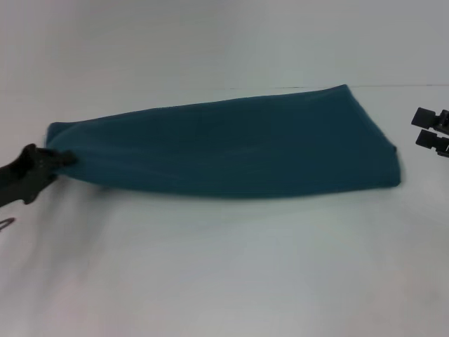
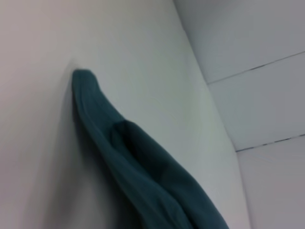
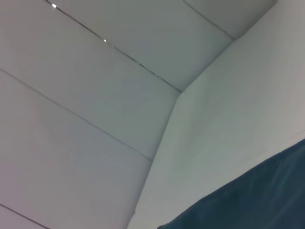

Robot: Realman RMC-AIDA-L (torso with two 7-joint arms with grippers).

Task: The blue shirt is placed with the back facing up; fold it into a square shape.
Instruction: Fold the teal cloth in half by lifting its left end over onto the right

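You have the blue shirt (image 1: 231, 144) lying across the middle of the white table (image 1: 224, 267) as a long folded band, wider at its right end and tapering toward the left, with no lettering showing. Your left gripper (image 1: 62, 160) sits at the narrow left end and looks clamped on the cloth there, its dark fingers pinching the tip of the fabric. Your right gripper (image 1: 433, 130) waits just off the right end, apart from the shirt, its two black fingers spread with a gap between them and nothing held. To get a square, you likely need to carry the left end over toward the right end, so lift only enough to clear the layers below, keep the pinch firm, and travel straight along the band so the edges line up and do not skew. Soft cotton will sag and drag, so go slowly and lay it down flat before you let go. You could bring the right gripper onto the right end to pin it if the band starts to slide. The left wrist view shows only the folded edge of the shirt rising from the table, not your fingers, so how many layers are caught is unclear. The right wrist view shows only a corner of cloth.
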